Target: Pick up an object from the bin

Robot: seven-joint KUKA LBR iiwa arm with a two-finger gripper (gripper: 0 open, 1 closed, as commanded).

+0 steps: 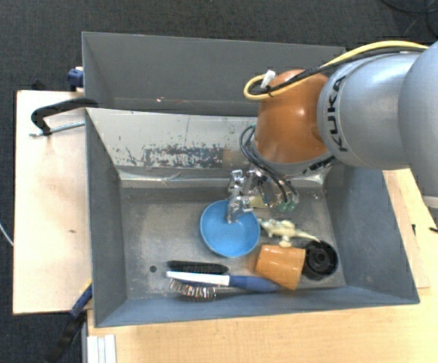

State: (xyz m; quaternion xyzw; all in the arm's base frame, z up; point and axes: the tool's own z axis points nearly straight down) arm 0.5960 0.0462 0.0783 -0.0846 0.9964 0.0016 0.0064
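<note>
From my station, the grey metal bin has a scuffed floor with its load gathered toward the near wall. A blue round dish lies mid-floor with a small cream piece just right of it. In front of these, an orange-brown cup on its side touches a black round thing, possibly a cap. Along the near wall lie a black brush and, just beside it, a blue-handled brush.

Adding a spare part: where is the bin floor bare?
Bare: the floor between the left wall and the blue dish. Crowded: front right, where the blue-handled brush, orange cup and black round piece lie close, with the claw at the dish's rim.
</note>
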